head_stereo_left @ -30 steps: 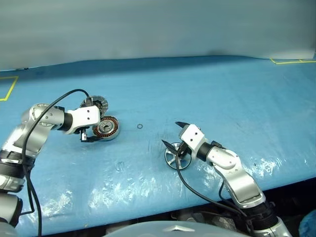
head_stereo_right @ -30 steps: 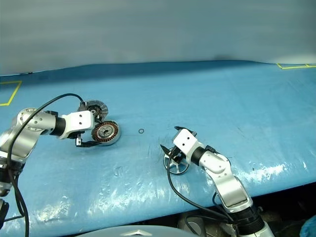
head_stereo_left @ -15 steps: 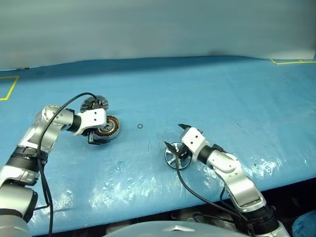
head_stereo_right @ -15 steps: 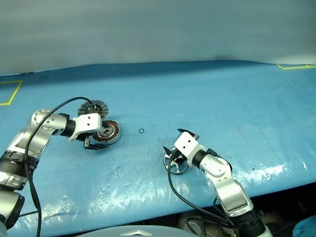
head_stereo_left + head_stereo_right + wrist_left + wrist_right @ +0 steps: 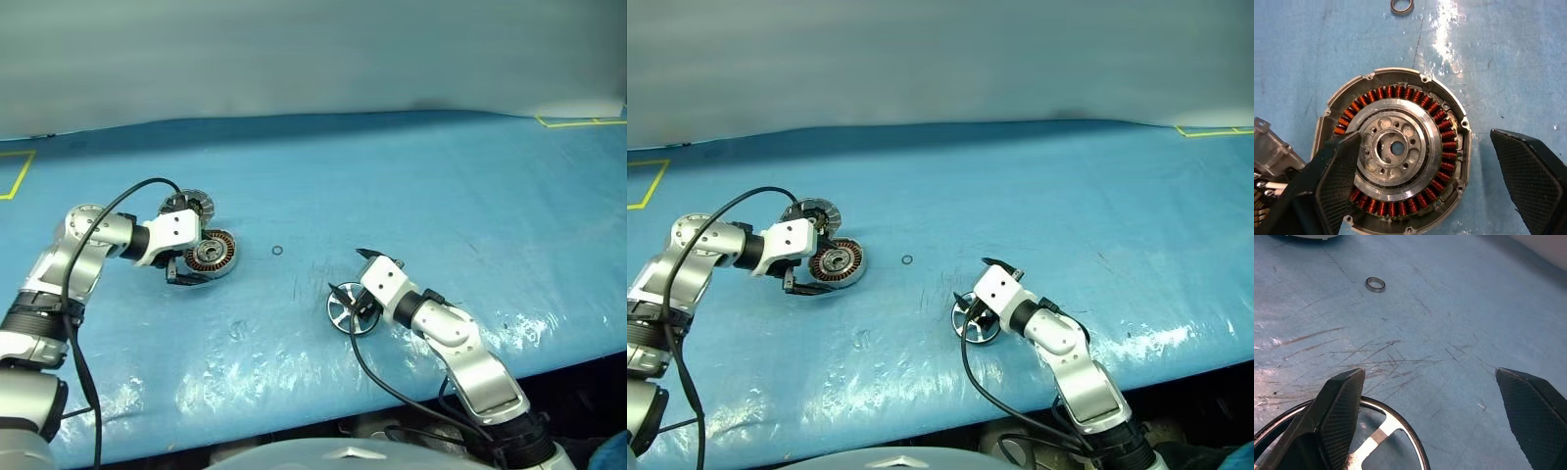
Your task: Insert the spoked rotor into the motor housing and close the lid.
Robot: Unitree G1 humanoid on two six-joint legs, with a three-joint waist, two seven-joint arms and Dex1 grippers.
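Left arm: over the last second we see our left gripper [image 5: 188, 269] swing in over the housing and pull back a little; it now hangs over the near-left edge of the housing, much where it began.
Left gripper: its two black fingers stand wide apart and hold nothing; in the left wrist view one finger [image 5: 1334, 183] overlaps the ring of windings and the other stands off to the far side.
Motor housing: the round shallow silver casing with copper-coloured windings around a silver centre [image 5: 210, 257] lies flat on the blue plastic-covered table [image 5: 411, 186], its place unchanged, its open face up.
Lid: the round silver-grey disc with the ribbed rim [image 5: 189, 207] sits just behind the housing, partly hidden by our left wrist.
Right arm: our right gripper [image 5: 352, 299] has shifted a little to the right, still over the rotor.
Right gripper: fingers spread wide, nothing clamped; in the right wrist view one finger [image 5: 1339, 406] overlaps the rotor's rim.
Spoked rotor: the small shiny silver wheel with thin rim and spokes [image 5: 347, 315] lies flat on the table, well apart from the housing, not lifted.
Small dark ring: [image 5: 277, 252] lies loose between the two groups, untouched.
Meaning for the task: we judge nothing is gained yet; both hands are only lining up, and the rotor must first be gripped before insertion.
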